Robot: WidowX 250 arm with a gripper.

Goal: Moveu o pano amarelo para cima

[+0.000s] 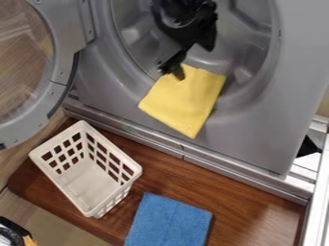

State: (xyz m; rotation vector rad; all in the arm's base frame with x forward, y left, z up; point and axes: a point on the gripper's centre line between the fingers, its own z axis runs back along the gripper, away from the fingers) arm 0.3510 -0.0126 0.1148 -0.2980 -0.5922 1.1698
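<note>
No words, names or numbers could be read anywhere. No labels or signs could be read either.

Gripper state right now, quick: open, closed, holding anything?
Gripper: closed on the yellow cloth, near its upper corner.
</note>
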